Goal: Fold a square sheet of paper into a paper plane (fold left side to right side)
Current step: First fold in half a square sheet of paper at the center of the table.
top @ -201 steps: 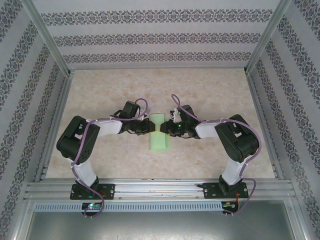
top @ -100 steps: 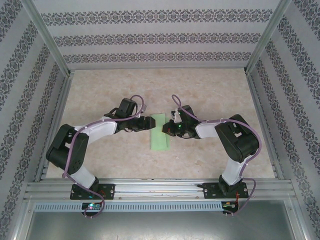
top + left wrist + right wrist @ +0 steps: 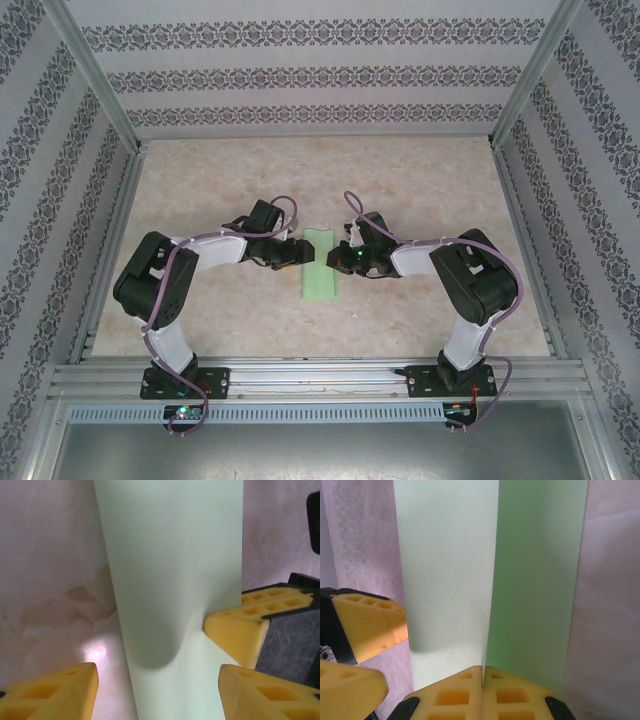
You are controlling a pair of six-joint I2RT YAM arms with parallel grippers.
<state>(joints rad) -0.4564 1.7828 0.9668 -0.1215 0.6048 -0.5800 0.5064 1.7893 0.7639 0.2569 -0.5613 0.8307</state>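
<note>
The folded sheet of paper (image 3: pixel 320 265) lay as a narrow light green strip near the middle of the table (image 3: pixel 420 190), its long axis running from the arms' side straight toward the far wall, both ends square. In the right wrist view one paler flap (image 3: pixel 450 555) covered its left half beside a darker green half. The left tool (image 3: pixel 305 252) stood released, its fingers spread either side of the strip's left edge, while the right tool (image 3: pixel 335 257) was clenched, its tips (image 3: pixel 482 675) pressed on the paper at the right edge.
</note>
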